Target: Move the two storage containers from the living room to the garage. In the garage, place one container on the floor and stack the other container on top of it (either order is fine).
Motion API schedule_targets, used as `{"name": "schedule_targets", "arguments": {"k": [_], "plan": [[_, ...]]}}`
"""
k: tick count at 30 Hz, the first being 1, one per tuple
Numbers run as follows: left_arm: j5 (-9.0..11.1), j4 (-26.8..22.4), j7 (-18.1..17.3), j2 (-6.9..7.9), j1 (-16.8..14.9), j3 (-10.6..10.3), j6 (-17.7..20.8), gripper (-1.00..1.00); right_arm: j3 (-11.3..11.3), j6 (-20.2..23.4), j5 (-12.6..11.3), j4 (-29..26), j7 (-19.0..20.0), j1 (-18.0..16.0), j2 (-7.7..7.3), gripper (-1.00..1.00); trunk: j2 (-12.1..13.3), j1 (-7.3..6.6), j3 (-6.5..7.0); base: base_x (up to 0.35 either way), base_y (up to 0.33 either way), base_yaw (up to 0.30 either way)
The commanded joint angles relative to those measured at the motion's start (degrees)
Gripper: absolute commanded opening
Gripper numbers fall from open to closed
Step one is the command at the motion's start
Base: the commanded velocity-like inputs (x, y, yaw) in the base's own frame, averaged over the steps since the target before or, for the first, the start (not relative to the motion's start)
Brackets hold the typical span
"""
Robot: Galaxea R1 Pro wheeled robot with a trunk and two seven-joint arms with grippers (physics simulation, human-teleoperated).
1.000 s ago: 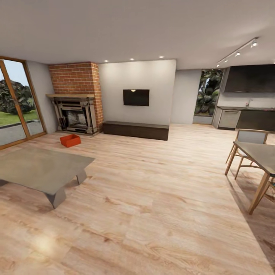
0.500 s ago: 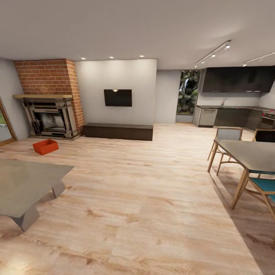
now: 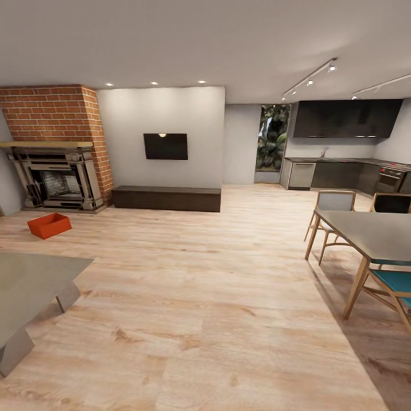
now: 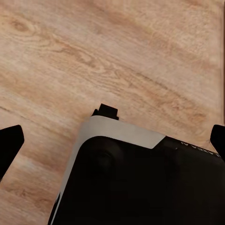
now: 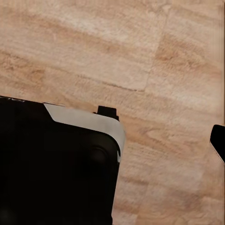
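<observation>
One orange-red rectangular storage bin (image 3: 49, 225) sits on the light wood plank floor (image 3: 217, 297) of the living room, just in front of the red brick fireplace column (image 3: 54, 114), well apart from the grey low table (image 3: 28, 279). The left end effector (image 4: 112, 140) shows dark fingertips at opposite edges, spread wide apart over bare planks. The right end effector's (image 5: 218, 140) spread I cannot tell.

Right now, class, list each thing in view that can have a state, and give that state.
storage container: open-topped, upright on the wood floor by the fireplace.
TV: screen dark.
left gripper: fingers wide apart, nothing between them.
right gripper: one fingertip showing, state unclear.
</observation>
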Motion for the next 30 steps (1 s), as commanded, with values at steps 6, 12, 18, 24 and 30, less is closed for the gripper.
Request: {"name": "schedule_targets", "arguments": {"k": [6,12,18,24,30], "plan": [[0.31,0.02,0.12,-0.01,-0.04,-0.22,-0.16,1.0,0.2,-0.28,0.54,0.18,-0.11,-0.08,-0.04,1.0,-0.04,0.04,-0.07,0.324,0.0,0.0],[0.31,0.02,0.12,-0.01,-0.04,-0.23,-0.13,1.0,0.2,-0.28,0.62,0.19,-0.16,-0.08,-0.01,1.0,-0.04,0.04,-0.07,0.324,0.0,0.0],[0.31,0.02,0.12,-0.01,-0.04,-0.24,-0.1,1.0,0.2,-0.28,0.63,0.2,-0.21,-0.08,0.15,1.0,-0.04,0.04,-0.07,0.324,0.0,0.0],[0.31,0.02,0.12,-0.01,-0.04,-0.22,-0.09,1.0,0.2,-0.17,0.56,0.21,-0.27,-0.08,0.42,1.0,-0.04,0.04,-0.07,0.324,0.0,0.0],[0.31,0.02,0.12,-0.01,-0.03,-0.22,-0.07,1.0,0.2,-0.08,0.49,0.25,-0.28,-0.08,0.54,1.0,-0.04,0.04,-0.07,0.324,0.0,0.0]]}}
